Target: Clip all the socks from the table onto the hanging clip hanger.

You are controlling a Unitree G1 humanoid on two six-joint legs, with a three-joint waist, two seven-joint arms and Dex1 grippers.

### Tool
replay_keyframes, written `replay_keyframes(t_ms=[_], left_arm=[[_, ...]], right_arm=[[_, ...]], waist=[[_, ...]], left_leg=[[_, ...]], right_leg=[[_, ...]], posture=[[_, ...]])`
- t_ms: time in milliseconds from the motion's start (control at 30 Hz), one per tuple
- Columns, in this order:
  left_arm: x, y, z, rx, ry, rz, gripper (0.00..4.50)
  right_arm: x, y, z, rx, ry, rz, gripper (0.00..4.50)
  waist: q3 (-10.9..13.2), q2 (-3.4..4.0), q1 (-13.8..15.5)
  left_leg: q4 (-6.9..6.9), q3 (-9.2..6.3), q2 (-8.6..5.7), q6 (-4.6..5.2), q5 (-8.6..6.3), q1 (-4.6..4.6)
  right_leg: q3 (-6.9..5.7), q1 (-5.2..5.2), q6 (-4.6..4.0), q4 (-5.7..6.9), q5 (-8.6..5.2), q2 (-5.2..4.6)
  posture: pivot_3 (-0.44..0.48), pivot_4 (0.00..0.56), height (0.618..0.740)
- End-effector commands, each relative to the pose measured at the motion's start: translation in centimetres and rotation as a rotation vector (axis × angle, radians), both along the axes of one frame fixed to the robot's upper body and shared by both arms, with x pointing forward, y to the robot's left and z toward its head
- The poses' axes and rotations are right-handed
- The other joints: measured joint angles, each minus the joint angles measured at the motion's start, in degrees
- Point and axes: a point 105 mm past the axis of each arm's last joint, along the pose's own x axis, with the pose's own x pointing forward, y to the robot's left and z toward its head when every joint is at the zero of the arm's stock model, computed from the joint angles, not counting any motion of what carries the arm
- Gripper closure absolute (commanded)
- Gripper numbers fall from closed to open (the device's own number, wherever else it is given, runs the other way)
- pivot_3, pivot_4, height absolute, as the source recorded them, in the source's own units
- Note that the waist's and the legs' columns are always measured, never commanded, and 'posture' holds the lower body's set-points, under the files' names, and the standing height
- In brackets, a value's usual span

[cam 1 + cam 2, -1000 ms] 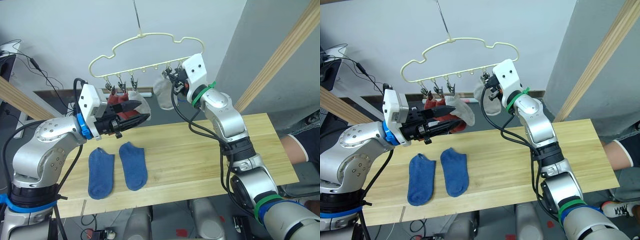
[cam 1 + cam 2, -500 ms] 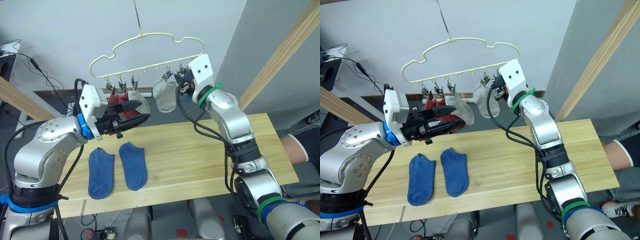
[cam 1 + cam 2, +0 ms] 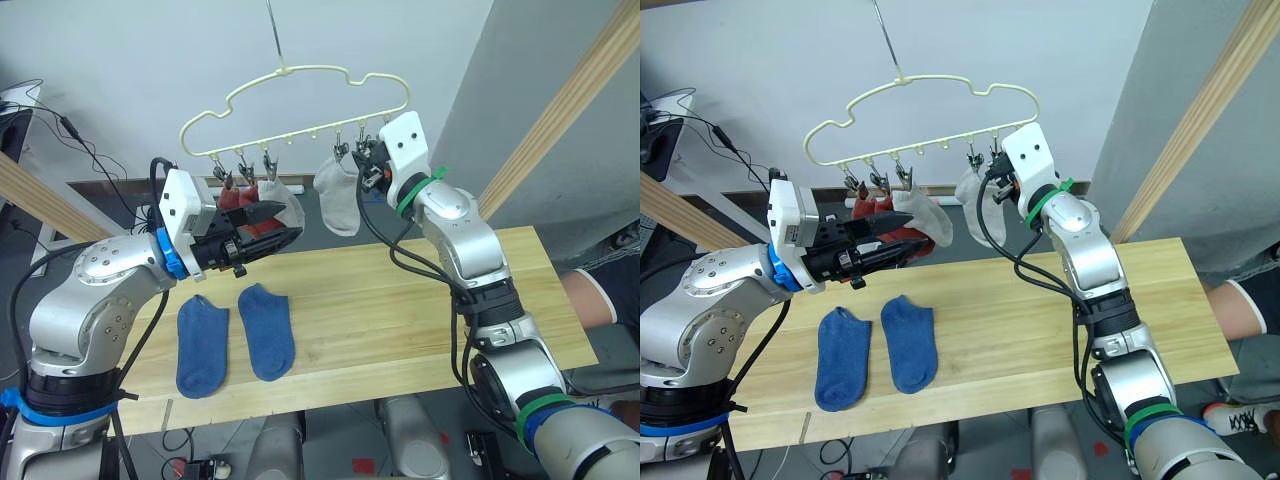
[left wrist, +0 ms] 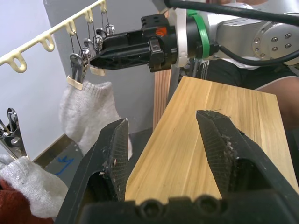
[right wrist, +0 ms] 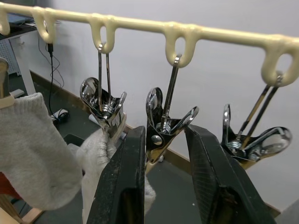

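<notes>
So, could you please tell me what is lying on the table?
Two blue socks lie side by side on the table; its far left part is hidden behind the left hand.

My two head cameras look down over the table [image 3: 420, 300]. Each wrist camera sits close, facing the clip hanger [image 5: 140, 23], which all share.

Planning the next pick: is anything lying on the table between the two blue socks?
No. In the left eye view, bare table wood shows between the left blue sock and the right blue sock.
</notes>
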Motion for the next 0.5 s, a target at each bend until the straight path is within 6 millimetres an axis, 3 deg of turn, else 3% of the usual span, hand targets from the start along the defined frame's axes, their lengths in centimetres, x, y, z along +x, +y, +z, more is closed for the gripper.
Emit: replay_keyframes(t_ms=[33, 500], left_arm=[[-0.5, -0.2, 0.8, -0.001, -0.045, -0.014, 1.94], [-0.5, 0.0, 1.0, -0.026, -0.041, -0.003, 1.94]], right_arm=[[-0.3, 0.9, 2.3, 0.026, -0.08, 0.026, 3.14], [-0.3, 2.2, 3.0, 0.049, -0.096, 0.069, 3.14]], waist=[[0.0, 0.0, 0.0], [0.0, 0.0, 0.01]], left_leg=[[0.0, 0.0, 0.0, 0.0, 0.0, 0.0], [0.0, 0.0, 0.0, -0.01, 0.01, 0.0]], right_leg=[[0.0, 0.0, 0.0, 0.0, 0.0, 0.0], [0.0, 0.0, 0.0, 0.02, 0.0, 0.0]], posture=[[-0.146, 0.293, 0.74], [-0.142, 0.292, 0.74]])
